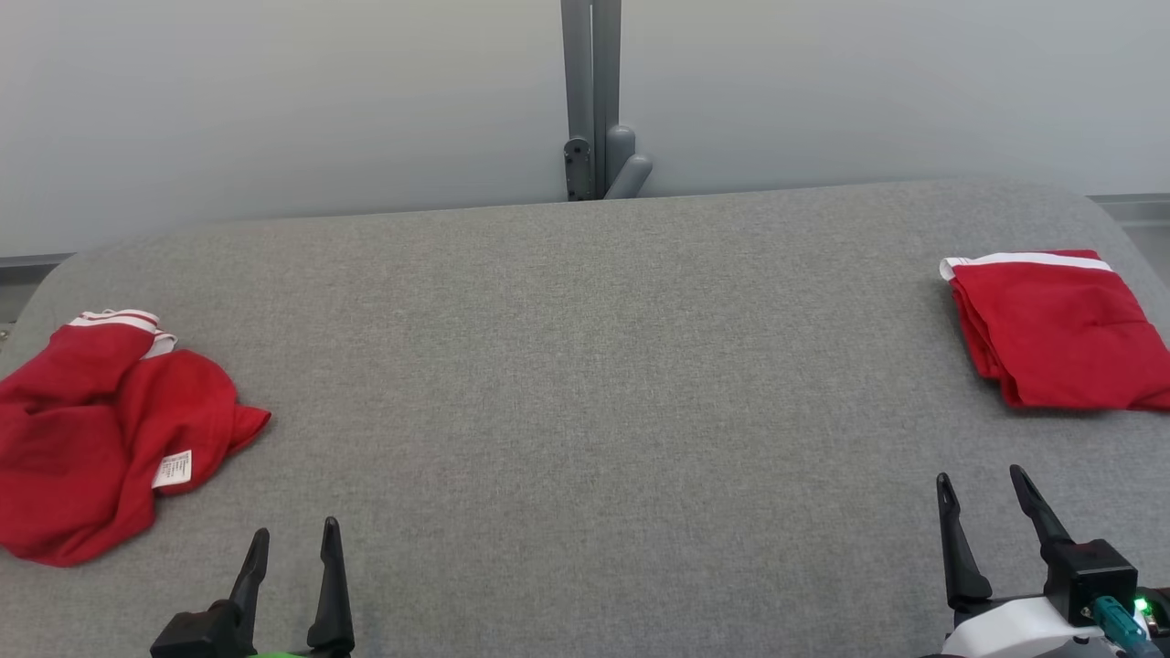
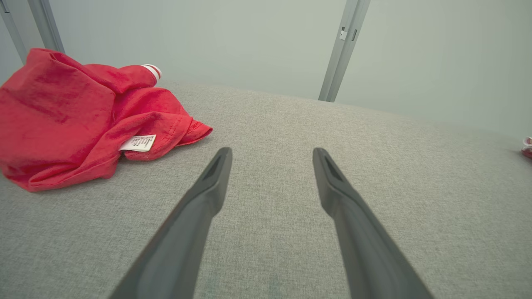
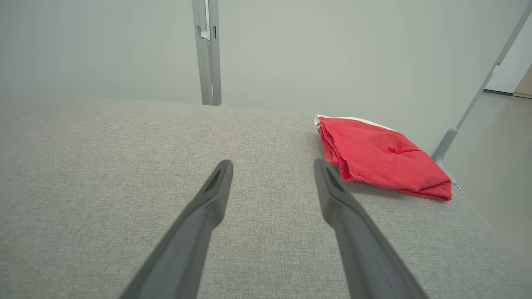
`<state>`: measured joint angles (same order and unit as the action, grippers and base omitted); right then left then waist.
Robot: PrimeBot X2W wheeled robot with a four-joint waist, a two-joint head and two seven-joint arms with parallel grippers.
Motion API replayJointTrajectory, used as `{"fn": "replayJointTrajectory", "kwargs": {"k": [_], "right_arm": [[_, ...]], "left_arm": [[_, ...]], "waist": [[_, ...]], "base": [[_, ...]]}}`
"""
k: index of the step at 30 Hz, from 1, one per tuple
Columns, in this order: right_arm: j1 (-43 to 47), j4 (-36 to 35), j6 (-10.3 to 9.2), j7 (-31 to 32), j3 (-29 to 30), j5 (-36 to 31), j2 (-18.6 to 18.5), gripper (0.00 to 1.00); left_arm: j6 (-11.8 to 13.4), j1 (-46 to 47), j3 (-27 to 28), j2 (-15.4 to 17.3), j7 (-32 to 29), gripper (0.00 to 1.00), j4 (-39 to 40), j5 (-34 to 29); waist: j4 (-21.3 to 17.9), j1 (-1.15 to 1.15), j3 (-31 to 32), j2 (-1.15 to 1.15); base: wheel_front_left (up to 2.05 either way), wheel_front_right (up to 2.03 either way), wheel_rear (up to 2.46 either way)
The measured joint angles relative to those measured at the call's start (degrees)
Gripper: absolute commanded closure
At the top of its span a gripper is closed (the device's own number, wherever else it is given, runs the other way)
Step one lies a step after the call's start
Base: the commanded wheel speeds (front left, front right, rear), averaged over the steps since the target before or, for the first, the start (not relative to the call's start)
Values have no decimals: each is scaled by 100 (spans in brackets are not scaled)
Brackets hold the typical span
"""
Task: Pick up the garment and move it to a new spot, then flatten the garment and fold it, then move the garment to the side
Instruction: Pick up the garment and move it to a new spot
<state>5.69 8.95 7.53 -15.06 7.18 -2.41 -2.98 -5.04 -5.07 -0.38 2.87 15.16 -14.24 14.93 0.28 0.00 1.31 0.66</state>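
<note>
Grey woven fabric covers the broad surface [image 1: 585, 366], with a pale wall [image 1: 274, 110] and a grey metal post [image 1: 591, 91] behind it. At the surface's left end lies a crumpled red garment [image 1: 101, 429], bunched into a loose heap with a white-striped trim [image 1: 119, 319] at its far side. At the right end, well apart from it, rests a folded red garment [image 1: 1060, 334], squared up with a white band along its far edge.

The left gripper [image 1: 295, 528] hovers at the near edge, just right of the heap, its fingers [image 2: 216, 174] spread and holding nothing. The right gripper [image 1: 980, 475] hovers near the folded piece, likewise spread and empty.

Judging by this layout, the folded piece looks finished and set aside, and the first step for the crumpled one, picking it up, is not yet begun. The next move probably calls for the left arm to swing left and down onto a raised fold of the heap, pinch cloth without snagging the surface, and carry it toward the open middle.

A white care tag [image 2: 138, 142] sticks out from the heap's near hem; it bears rows of print, too small to read. No brand is legible.
</note>
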Motion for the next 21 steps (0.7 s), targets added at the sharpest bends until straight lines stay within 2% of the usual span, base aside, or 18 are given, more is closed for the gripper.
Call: {"fn": "replayJointTrajectory", "kwargs": {"k": [21], "right_arm": [[-2, -14, 0, 0, 31, -1, 9, 0]], "left_arm": [[19, -136, -156, 0, 0, 0, -27, 32]], "waist": [[194, 0, -28, 0]], "base": [[0, 0, 0]]}}
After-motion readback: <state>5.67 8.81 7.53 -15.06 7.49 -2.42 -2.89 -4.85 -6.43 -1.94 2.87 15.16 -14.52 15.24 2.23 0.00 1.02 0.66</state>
